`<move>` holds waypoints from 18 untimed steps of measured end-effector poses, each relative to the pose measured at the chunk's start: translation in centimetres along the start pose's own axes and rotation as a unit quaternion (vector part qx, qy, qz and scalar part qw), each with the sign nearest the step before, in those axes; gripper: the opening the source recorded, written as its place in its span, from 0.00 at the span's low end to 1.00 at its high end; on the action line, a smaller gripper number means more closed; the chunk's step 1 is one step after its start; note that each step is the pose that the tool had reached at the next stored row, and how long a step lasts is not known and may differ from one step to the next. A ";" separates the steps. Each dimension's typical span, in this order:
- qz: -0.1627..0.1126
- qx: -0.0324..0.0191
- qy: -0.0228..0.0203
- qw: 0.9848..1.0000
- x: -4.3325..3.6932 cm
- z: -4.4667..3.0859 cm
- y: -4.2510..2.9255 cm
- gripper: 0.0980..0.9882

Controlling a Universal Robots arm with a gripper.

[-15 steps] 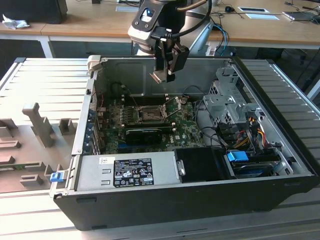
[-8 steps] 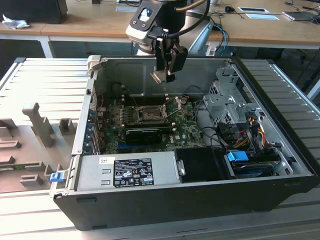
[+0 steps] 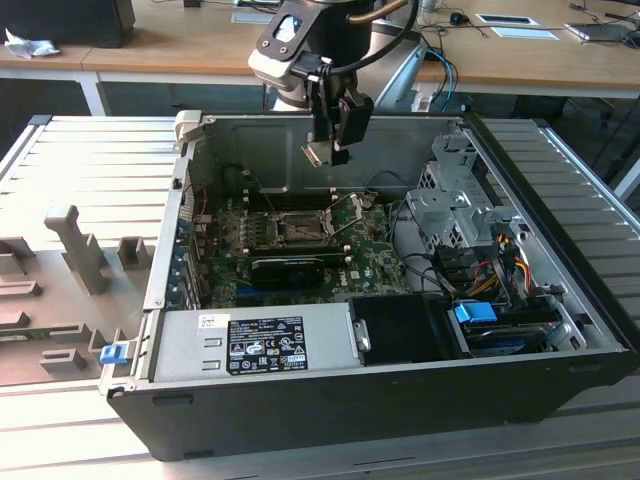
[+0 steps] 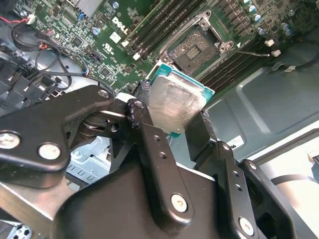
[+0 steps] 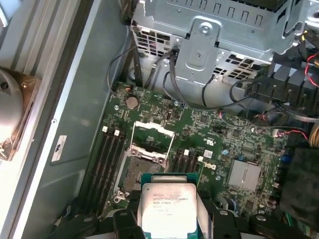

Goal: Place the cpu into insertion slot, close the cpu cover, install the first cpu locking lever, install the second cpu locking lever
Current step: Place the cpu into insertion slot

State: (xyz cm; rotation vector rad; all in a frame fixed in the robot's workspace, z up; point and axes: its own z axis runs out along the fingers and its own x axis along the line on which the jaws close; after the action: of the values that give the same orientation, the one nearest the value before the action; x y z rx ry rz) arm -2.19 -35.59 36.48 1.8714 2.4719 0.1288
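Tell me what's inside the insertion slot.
Nothing: the insertion slot lies bare, dark bed showing. The cpu, held in the gripper, hides part of it in the first wrist view.

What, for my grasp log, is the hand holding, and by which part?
The hand holds the cpu, pinched at two opposite side edges, with its metal top showing in both wrist views.

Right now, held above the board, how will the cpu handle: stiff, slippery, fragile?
Probably stiff: the cpu shows no bend between the fingers. Its smooth metal top looks slippery. The thin green edge may chip easily.
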 end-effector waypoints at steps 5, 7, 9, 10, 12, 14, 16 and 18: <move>0.019 0.000 -0.002 1.000 0.00 0.02 0.00 0.48; 0.025 0.000 -0.002 1.000 0.00 0.03 0.00 0.48; 0.031 -0.001 -0.003 1.000 0.00 0.04 0.00 0.48; 0.033 -0.001 -0.003 0.999 0.00 0.04 0.00 0.48; 0.039 -0.001 -0.004 0.999 0.00 0.05 0.00 0.48; 0.048 -0.001 -0.004 0.999 0.00 0.06 0.00 0.48; 0.054 -0.001 -0.005 0.999 0.00 0.07 -0.01 0.48; 0.059 -0.001 -0.005 0.998 0.00 0.07 -0.01 0.48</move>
State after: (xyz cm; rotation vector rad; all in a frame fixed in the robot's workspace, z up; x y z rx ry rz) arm -2.19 -35.59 36.41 2.0124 2.3523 0.1248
